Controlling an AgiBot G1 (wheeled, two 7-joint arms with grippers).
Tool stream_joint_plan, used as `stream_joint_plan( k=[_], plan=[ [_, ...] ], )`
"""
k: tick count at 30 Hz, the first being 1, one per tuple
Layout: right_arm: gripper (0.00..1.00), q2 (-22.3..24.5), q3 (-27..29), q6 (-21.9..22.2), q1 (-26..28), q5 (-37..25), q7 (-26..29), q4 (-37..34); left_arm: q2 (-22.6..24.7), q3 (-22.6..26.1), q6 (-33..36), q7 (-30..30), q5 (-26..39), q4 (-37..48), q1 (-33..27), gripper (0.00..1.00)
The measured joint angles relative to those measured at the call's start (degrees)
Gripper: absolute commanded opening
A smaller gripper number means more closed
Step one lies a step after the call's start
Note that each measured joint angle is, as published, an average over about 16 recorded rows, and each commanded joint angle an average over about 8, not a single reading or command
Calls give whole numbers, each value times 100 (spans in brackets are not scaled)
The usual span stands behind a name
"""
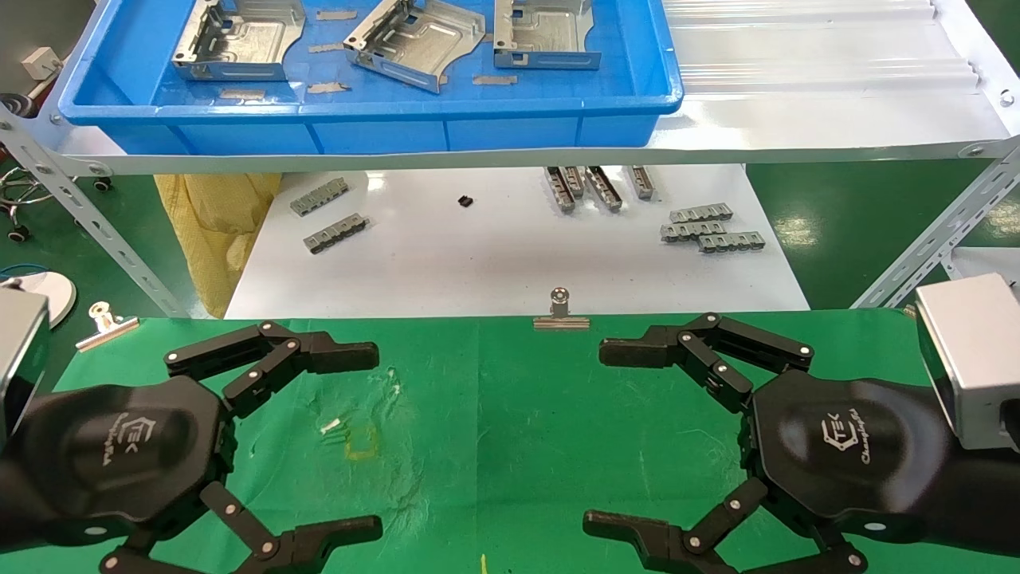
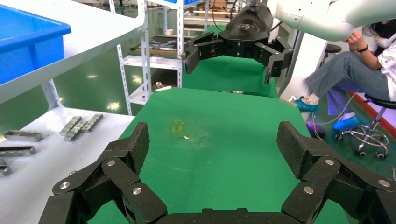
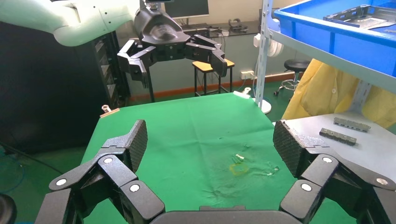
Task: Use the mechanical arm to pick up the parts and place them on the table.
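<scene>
Three shiny silver parts (image 1: 239, 40) (image 1: 414, 40) (image 1: 542, 32) lie in a blue bin (image 1: 366, 112) on the white shelf at the back. One part (image 3: 359, 11) also shows in the right wrist view. My left gripper (image 1: 376, 440) (image 2: 215, 144) hovers open over the left of the green table (image 1: 494, 383), with nothing between its fingers. My right gripper (image 1: 596, 437) (image 3: 210, 140) mirrors it on the right, open and empty. The two face each other, well short of the bin.
Small grey slotted bars (image 1: 335, 231) (image 1: 709, 227) lie on the white board (image 1: 478, 263) below the shelf. Silver clips (image 1: 561, 311) (image 1: 105, 323) hold the cloth's far edge. A yellow mark (image 1: 360, 442) stains the cloth. A seated person (image 2: 355, 70) is beside the table.
</scene>
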Motion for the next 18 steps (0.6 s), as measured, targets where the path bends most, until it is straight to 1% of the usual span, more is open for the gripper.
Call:
stream_joint_plan(
  k=[1,2,3,4,9,18],
  plan=[
    [100,0,0,0,0,0,0,0,0,0,0,0,0,0,0,100],
    [83,0,0,0,0,0,0,0,0,0,0,0,0,0,0,100],
    [71,0,0,0,0,0,0,0,0,0,0,0,0,0,0,100],
    [63,0,0,0,0,0,0,0,0,0,0,0,0,0,0,100],
    [0,0,0,0,0,0,0,0,0,0,0,0,0,0,0,100],
    [0,0,0,0,0,0,0,0,0,0,0,0,0,0,0,100]
  ],
)
